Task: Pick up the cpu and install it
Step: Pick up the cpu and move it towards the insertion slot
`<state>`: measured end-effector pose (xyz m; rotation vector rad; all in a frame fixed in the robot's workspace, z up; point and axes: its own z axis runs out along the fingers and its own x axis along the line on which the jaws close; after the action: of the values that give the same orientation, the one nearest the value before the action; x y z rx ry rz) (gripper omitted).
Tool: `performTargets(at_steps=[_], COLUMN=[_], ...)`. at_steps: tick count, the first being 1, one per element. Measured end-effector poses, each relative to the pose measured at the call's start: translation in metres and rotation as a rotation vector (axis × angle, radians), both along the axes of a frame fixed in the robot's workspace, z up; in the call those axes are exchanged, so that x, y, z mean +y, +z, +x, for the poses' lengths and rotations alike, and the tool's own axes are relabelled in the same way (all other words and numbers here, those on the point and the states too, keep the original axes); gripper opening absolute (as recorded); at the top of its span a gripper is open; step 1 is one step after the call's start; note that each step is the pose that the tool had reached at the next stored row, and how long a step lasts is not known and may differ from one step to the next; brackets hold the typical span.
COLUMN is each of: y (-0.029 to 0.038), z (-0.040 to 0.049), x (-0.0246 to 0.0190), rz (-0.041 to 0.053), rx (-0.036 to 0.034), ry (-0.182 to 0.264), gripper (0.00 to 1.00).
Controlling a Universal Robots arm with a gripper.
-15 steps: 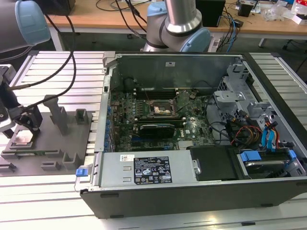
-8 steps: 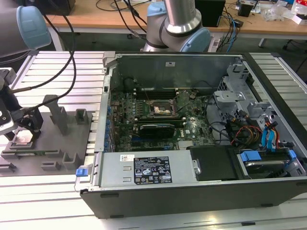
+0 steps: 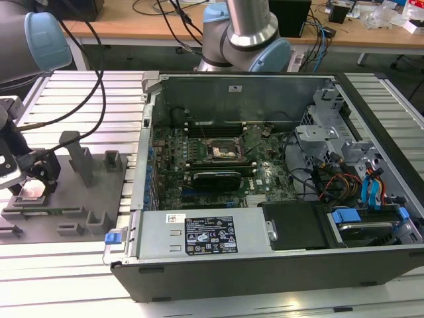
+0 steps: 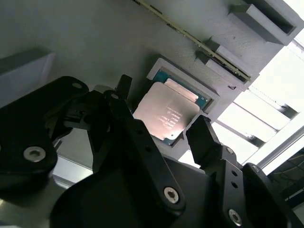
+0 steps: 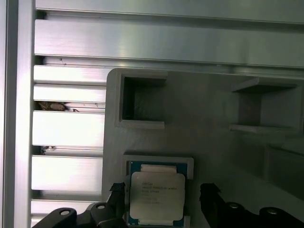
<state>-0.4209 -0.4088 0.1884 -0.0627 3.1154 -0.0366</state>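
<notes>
The cpu (image 5: 156,197) is a small silver square lying in a shallow recess of the grey plastic tray (image 5: 213,142). My gripper (image 5: 162,198) hovers just over it, open, with one black finger on each side of the chip and a small gap to its edges. The second wrist view shows the same: cpu (image 4: 166,116) between the two fingers (image 4: 203,135), gripper (image 4: 161,110) not touching it. In the exterior view the gripper (image 3: 36,179) is at the far left over the cpu (image 3: 30,192) on the tray (image 3: 99,192).
An open computer case (image 3: 278,265) fills the exterior view's middle and right, with the black cpu socket (image 3: 222,151) on its green motherboard. Upright blocks (image 3: 83,159) stand on the tray. Ribbed aluminium table slats (image 5: 66,133) border the tray. Cables hang from the arm.
</notes>
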Motion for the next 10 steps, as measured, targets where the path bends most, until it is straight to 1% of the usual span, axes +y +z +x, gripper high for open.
performTargets(at_steps=[1, 3, 4, 5, 10], y=[-0.0001, -0.0001, -0.0001, -0.0001, -0.0003], z=[0.0, 0.0, 0.0, 0.0, 0.0], x=[0.0, 0.0, 0.0, 0.0, 0.0], rz=[0.0, -0.0001, -0.0002, -0.0001, -0.0001], rx=[0.0, 0.0, 0.0001, 0.0, 0.0], ry=[0.0, 0.0, 0.0, 0.0, 0.0], gripper=[0.73, 0.59, 0.59, 0.55, 0.55])
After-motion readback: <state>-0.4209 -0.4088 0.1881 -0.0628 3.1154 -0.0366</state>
